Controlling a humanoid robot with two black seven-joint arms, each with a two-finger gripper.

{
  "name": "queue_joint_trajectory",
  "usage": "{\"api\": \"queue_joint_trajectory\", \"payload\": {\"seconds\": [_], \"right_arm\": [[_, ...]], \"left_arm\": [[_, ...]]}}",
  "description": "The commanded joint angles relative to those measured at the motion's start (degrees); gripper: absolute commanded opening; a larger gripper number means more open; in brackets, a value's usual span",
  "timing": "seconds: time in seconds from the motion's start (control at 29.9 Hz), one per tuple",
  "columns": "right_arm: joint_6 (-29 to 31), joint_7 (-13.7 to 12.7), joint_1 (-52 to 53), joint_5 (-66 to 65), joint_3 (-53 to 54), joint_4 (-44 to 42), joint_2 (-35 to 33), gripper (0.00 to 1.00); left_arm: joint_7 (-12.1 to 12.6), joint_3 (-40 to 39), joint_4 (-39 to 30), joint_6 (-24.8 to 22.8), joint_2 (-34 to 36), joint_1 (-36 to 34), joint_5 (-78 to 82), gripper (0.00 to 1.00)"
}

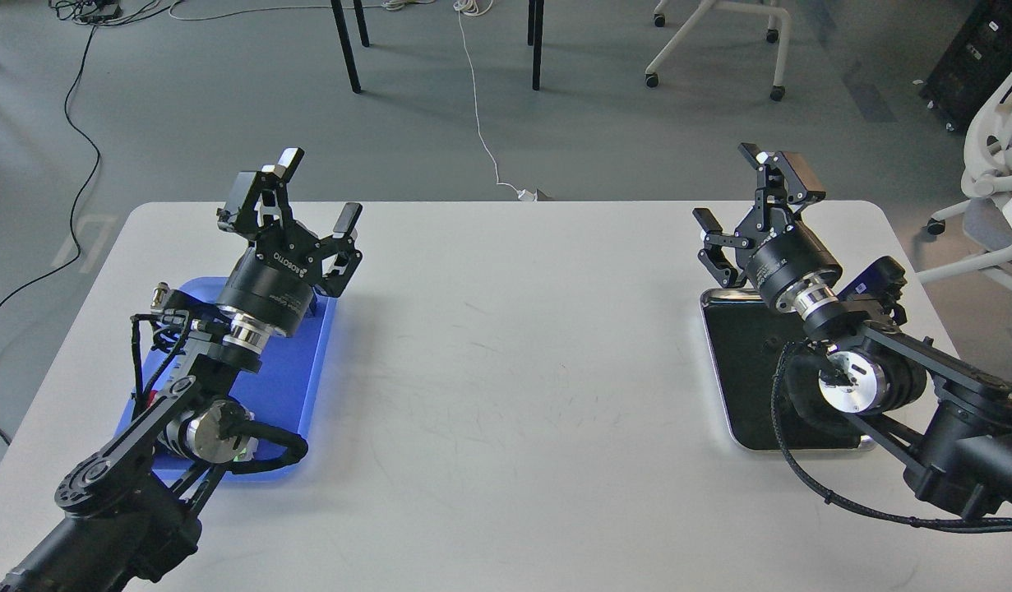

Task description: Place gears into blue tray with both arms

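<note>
The blue tray [296,370] lies on the left of the white table, and my left arm covers most of it. Above the tray's far end, my left gripper [318,191] is raised and open, with nothing between its fingers. My right gripper [750,197] is open and empty too, held up over the far edge of the black tray [740,386]. I cannot make out any gears: the arms hide much of both trays, and the black tray's dark floor shows nothing I can identify.
The black tray has a shiny silver rim and sits at the table's right, partly under my right arm. A small silver part [157,293] of my left arm shows at the blue tray's far left corner. Chairs and cables are on the floor beyond the table.
</note>
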Motion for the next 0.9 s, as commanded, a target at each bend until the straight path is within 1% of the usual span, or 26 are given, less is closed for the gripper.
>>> {"api": "queue_joint_trajectory", "payload": {"seconds": [0.0,0.17,0.2,0.27,0.3,0.43,0.47,0.57,0.67,0.87], "right_arm": [[0.0,0.0,0.2,0.0,-0.2,0.0,0.0,0.99],[0.1,0.0,0.9,-0.1,-0.8,0.4,-0.3,0.99],[0.3,0.0,1.4,-1.0,-1.0,0.4,-0.9,0.99],[0.3,0.0,1.8,-2.1,-1.3,0.4,-1.0,0.99],[2.0,0.0,3.8,-7.3,-2.8,0.4,-2.6,0.99],[6.0,0.0,7.0,-16.1,-6.8,0.7,-9.4,0.99],[8.1,0.0,9.9,-20.6,-10.2,0.8,-11.7,0.99],[10.4,0.0,15.8,-29.6,-16.9,1.0,-15.8,0.99],[10.8,0.0,21.3,-38.2,-23.2,2.1,-19.1,0.99],[10.8,0.0,37.4,-65.9,-44.1,6.5,-24.0,0.99]], "left_arm": [[-0.1,-0.3,0.1,-0.7,1.6,-0.1,-0.6,0.98],[0.1,-0.2,0.4,-2.7,3.1,-0.9,-1.1,0.98],[0.3,-0.1,0.4,-3.7,3.3,-1.0,-1.1,0.98],[0.5,0.0,0.4,-3.9,3.5,-1.0,-1.1,0.98],[0.3,0.1,0.4,-3.9,3.7,-0.9,-1.0,0.98],[0.2,0.1,-0.1,-3.9,3.9,-0.6,-0.9,0.98],[0.2,0.1,-0.2,-3.9,3.9,-0.6,-0.8,0.98],[0.2,0.1,-0.4,-3.8,3.8,-0.4,-0.6,0.98],[0.2,0.2,-0.5,-3.8,3.8,-0.4,-0.4,0.98],[0.2,0.2,-1.7,-3.5,3.9,0.0,-0.4,0.98]]}}
